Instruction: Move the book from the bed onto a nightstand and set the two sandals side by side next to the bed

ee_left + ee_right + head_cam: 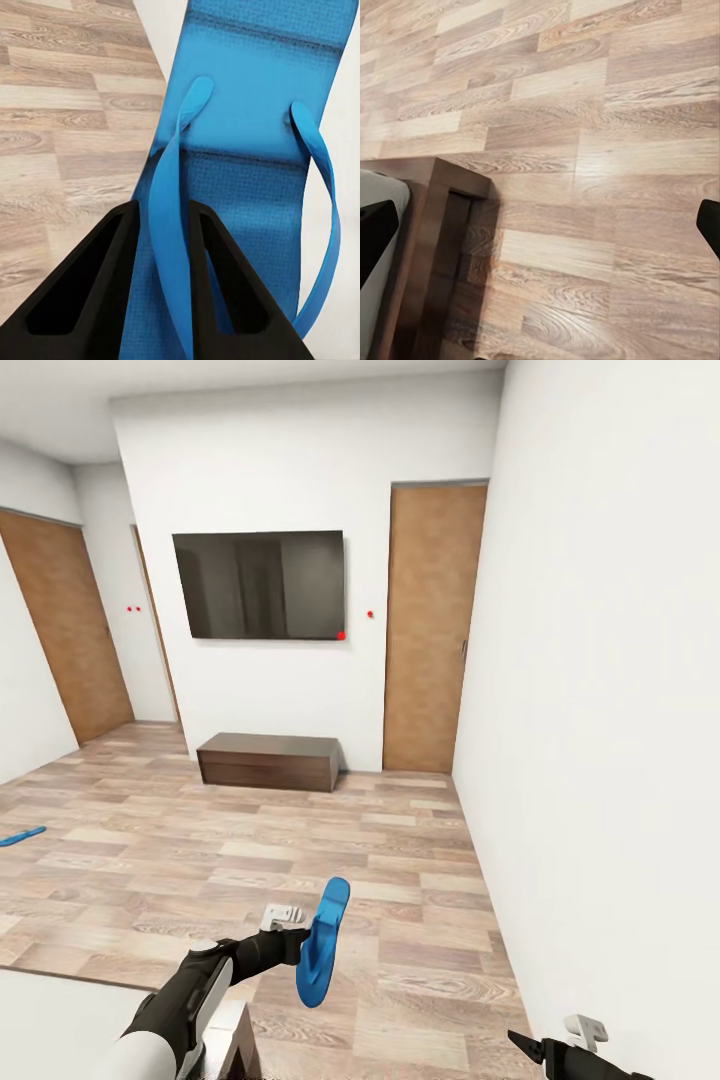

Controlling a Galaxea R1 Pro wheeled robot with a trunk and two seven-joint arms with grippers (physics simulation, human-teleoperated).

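The step in hand looks like the sandal part of the task: the left gripper [297, 945], low in the centre of the head view, is clamped on one blue sandal [322, 942], which hangs in the air above the wood-plank floor [400, 860], tilted with its length running up and down. In the left wrist view the two black fingers [82, 300] pinch a strap of that sandal [247, 150], footbed facing the camera. The second sandal [22, 836] lies flat on the floor at the far left edge of the head view, well apart from the carried one. The bed [60, 1010] shows as a pale mattress corner at the lower left, and its dark frame [439, 247] appears in the right wrist view beside bare floor. The right gripper [535, 1046] sits at the bottom right of the head view; its fingertips show at opposite edges of the right wrist view with nothing between them, so it seems spread and empty. A long low cabinet [268, 760] stands under a wall television [260, 585] at the far wall. Next, I judge, the held sandal must be lowered flat onto the floor close to the bed frame, leaving room for its mate alongside.
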